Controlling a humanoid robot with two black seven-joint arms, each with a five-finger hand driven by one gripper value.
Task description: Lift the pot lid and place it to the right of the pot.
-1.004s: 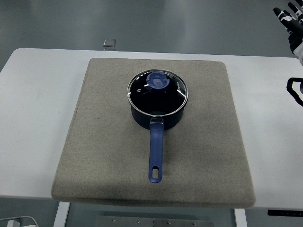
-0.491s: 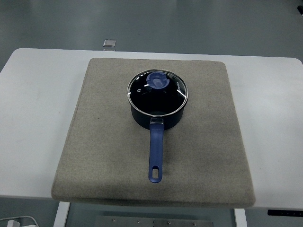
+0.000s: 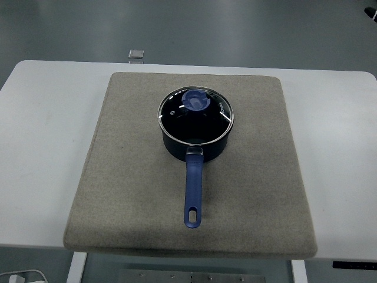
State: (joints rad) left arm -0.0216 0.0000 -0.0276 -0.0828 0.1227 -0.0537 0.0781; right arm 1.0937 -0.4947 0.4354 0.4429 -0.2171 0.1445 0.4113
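Note:
A dark blue pot (image 3: 177, 146) stands in the middle of a grey mat (image 3: 129, 177). Its long blue handle (image 3: 194, 194) points toward the table's near edge. A glass lid (image 3: 206, 121) with a metal rim and a blue knob (image 3: 195, 100) sits closed on the pot. No hand is near the pot. Only a small dark sliver of my right hand (image 3: 374, 15) shows at the top right edge, far from the pot. My left arm is out of view.
The mat lies on a white table (image 3: 41, 118), with bare mat to the right of the pot (image 3: 265, 135). A small grey square object (image 3: 136, 53) lies on the floor beyond the table's far edge.
My right hand, barely in view a moment ago, now shows as a slightly larger sliver at the top right corner. The pot and lid have not moved.

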